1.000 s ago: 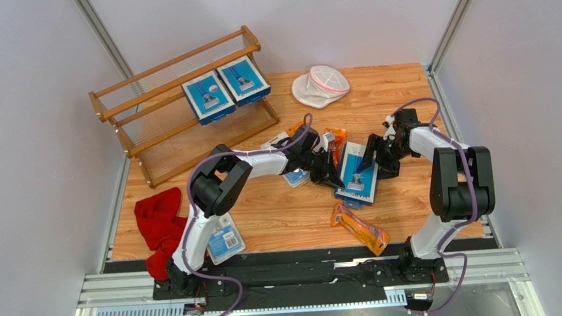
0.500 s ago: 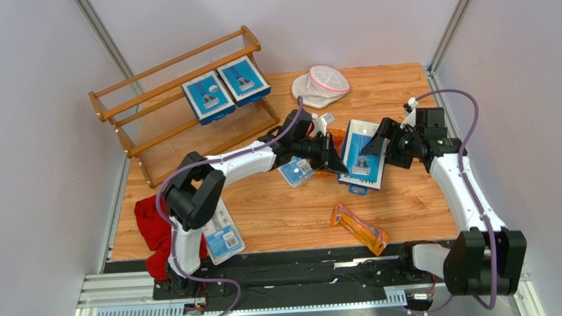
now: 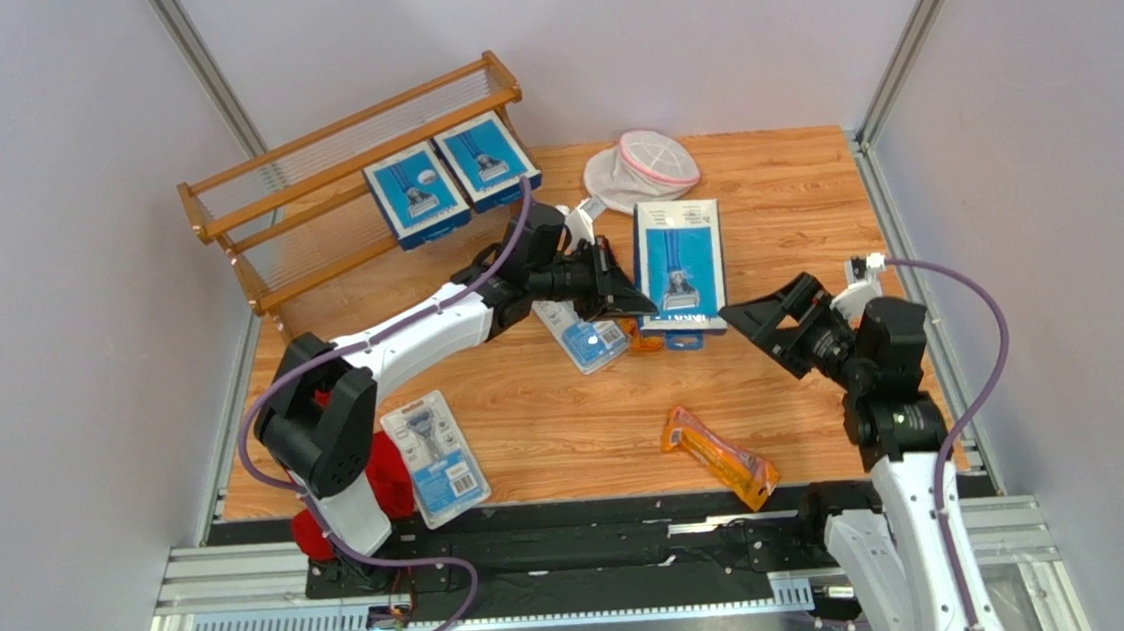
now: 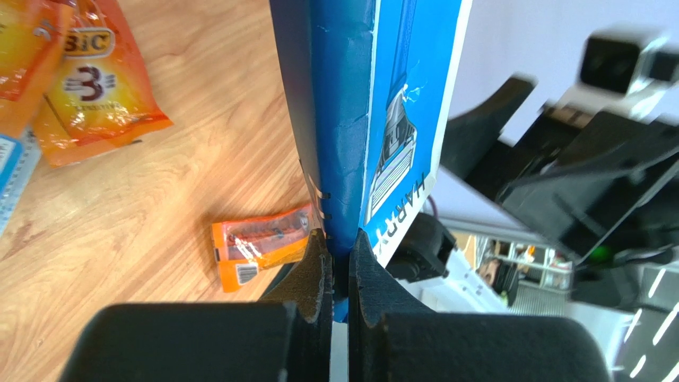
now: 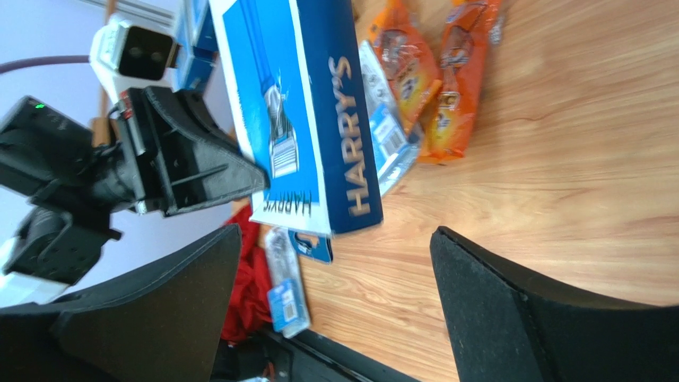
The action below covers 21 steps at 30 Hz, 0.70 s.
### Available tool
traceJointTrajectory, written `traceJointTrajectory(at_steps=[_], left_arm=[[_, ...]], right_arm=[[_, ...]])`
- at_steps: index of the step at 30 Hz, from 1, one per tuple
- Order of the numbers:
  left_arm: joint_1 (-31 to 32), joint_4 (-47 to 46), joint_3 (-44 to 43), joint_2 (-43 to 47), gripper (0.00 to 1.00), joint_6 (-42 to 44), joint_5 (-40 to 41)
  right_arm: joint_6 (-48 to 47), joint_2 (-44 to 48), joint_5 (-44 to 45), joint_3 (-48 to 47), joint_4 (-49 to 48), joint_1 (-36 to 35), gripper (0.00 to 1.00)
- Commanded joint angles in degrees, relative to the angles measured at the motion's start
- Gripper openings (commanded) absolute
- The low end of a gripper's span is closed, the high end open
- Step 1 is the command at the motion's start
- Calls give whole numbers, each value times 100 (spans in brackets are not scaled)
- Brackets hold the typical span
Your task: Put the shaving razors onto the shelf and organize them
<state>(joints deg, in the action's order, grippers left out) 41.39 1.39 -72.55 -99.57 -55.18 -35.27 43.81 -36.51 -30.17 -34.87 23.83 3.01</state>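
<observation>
Above mid-table, the left gripper (image 4: 341, 247) clamps the Harry's razor box (image 3: 677, 254) by one edge; the right gripper (image 3: 775, 314) gapes, empty. Carry the box level to the shelf (image 3: 343, 130) and set it beside the two shelved boxes (image 3: 452, 177).

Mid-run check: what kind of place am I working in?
Likely a lab robot cell, not a shop: blank grey walls, a metal mounting rail along the table, razor packs staged beside a small shelf.

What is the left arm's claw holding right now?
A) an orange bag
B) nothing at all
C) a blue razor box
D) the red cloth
C: the left gripper is pinched shut on the bottom edge of the blue razor box.
</observation>
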Motion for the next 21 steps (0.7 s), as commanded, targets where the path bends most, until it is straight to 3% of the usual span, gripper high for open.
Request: traceJointTrajectory(at_steps=[1,4,13,21], left_arm=[[-78,-832,101,377,0,-686,-94],[-104,-1202,180,403,0,-1213,-156],[-139,-1624,338,456,0,-1689,-226],[-201,-2037,689,614,0,-2041,-270]], right_arm=[[1410,748,-279,813,-1644,-124,93],[1797,944,-174,1113,-2145,-273,93],[1736,382,1136,1035,-2822,-1907,91],[2078,232,2005,1404,-3402,-2208,81]])
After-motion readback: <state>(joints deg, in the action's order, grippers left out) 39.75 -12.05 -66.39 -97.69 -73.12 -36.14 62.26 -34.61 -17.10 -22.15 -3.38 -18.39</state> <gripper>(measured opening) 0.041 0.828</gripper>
